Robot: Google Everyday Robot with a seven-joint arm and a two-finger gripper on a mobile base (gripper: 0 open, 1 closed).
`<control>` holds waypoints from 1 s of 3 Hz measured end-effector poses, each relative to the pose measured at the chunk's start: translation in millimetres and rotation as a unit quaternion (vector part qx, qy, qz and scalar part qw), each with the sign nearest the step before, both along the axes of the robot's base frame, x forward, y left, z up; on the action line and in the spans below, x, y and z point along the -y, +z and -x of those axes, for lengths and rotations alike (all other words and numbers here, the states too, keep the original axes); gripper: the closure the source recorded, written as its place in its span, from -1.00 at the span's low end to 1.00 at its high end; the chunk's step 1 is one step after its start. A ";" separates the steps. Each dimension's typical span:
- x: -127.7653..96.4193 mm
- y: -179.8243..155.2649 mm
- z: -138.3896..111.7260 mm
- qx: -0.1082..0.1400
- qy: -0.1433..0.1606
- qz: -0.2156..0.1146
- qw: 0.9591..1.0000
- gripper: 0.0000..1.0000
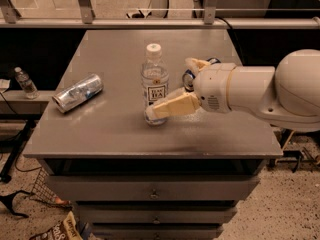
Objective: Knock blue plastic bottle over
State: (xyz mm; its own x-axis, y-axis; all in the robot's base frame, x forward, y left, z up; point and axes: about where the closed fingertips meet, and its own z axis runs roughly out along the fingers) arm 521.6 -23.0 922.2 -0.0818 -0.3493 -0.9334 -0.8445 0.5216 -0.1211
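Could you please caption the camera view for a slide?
Open end effector with one finger at the base of the upright blue plastic bottle on a grey table.

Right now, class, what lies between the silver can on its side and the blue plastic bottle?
Bare table top only, in the camera view, from silver can to blue plastic bottle. The gripper sits on the bottle's other side, at its base.
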 end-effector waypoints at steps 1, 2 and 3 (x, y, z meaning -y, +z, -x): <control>-5.8 2.8 -3.6 0.005 0.005 -0.007 1.000 -1.00; -9.8 4.4 -4.9 0.009 0.008 -0.011 1.000 -0.62; -13.1 4.8 -6.5 0.008 0.011 -0.018 1.000 -0.19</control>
State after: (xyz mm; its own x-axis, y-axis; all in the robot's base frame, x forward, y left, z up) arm 528.1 -9.8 926.9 -0.0590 -0.3166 -0.9467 -0.8535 0.5078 -0.1167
